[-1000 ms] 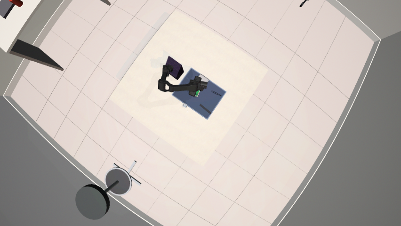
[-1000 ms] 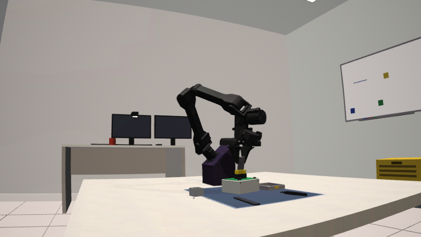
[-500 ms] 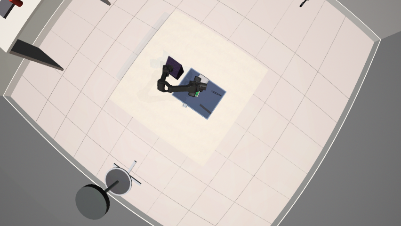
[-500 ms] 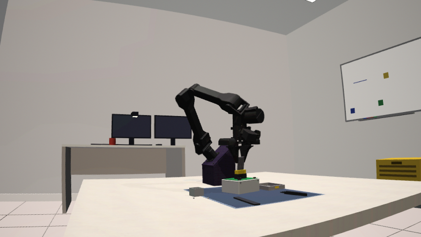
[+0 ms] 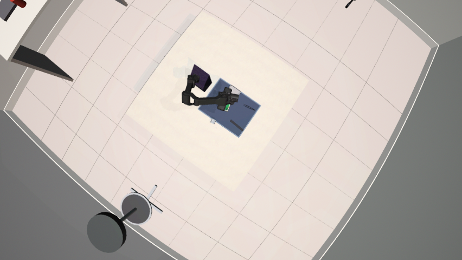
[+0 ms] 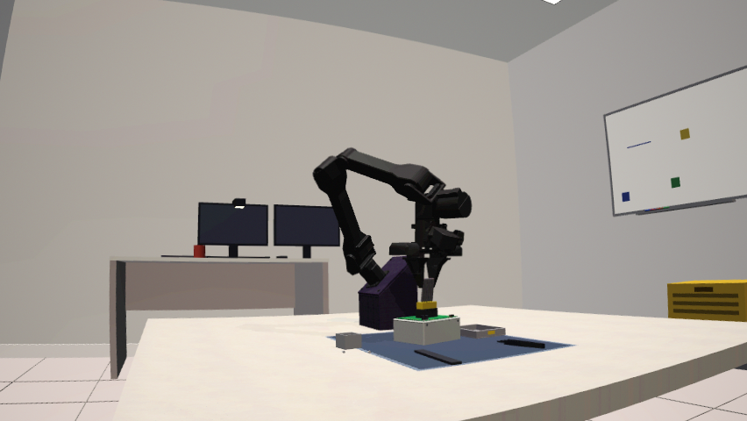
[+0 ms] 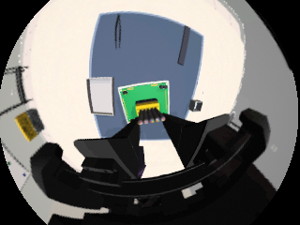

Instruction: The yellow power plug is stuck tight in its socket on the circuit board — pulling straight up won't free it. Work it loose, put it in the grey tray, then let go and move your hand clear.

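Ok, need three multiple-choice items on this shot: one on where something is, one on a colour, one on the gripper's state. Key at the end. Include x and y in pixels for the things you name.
1. Where is the yellow plug (image 6: 426, 305) (image 7: 147, 104)?
A. In the grey tray
B. On the circuit board (image 5: 227, 108) (image 6: 403, 318) (image 7: 132, 99)
C. On the mat (image 5: 247, 112) (image 6: 387, 355) (image 7: 145, 52)

2. What colour is the mat?
A. Blue
B. Red
C. Yellow

3. How does the gripper (image 6: 426, 284) (image 7: 150, 118) stand?
A. Wide open, touching nothing
B. Shut on a black bar
C. Shut on the wire bundle (image 6: 427, 294) (image 7: 151, 113) above the plug

Key:
1 B: exterior and wrist views show it on the board.
2 A: all three views show it blue.
3 C: wrist view shows the wires between the fingertips.
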Controlling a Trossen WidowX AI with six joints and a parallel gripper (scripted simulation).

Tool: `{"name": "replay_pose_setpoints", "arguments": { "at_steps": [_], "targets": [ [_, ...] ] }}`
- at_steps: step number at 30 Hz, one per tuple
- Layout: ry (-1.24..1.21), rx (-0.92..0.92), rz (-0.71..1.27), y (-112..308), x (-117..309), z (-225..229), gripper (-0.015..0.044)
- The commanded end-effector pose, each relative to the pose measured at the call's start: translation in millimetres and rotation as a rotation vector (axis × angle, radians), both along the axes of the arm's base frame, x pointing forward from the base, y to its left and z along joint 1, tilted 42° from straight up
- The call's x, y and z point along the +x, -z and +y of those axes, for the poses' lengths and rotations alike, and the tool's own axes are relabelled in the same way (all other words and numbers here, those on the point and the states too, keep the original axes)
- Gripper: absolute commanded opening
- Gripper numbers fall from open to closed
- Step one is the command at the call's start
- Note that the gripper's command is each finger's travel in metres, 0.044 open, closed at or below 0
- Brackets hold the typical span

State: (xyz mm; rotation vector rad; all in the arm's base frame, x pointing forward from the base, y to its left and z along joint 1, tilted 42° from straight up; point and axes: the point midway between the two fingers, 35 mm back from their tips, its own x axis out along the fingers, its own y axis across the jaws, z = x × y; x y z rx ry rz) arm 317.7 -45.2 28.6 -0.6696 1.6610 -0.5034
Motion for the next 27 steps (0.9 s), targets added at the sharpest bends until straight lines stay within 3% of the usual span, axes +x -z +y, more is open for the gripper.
{"name": "replay_pose_setpoints", "arguments": {
  "at_steps": [1,7,19,27],
  "targets": [
    [-0.001,0.117,-0.014,-16,4,3,0.0000],
    [0.003,0.137,-0.013,-18,5,3,0.0000],
    [-0.044,-0.116,-0.024,-5,1,21,0.0000],
    [-0.019,0.020,-0.018,-15,4,13,0.0000]
  ]
}}
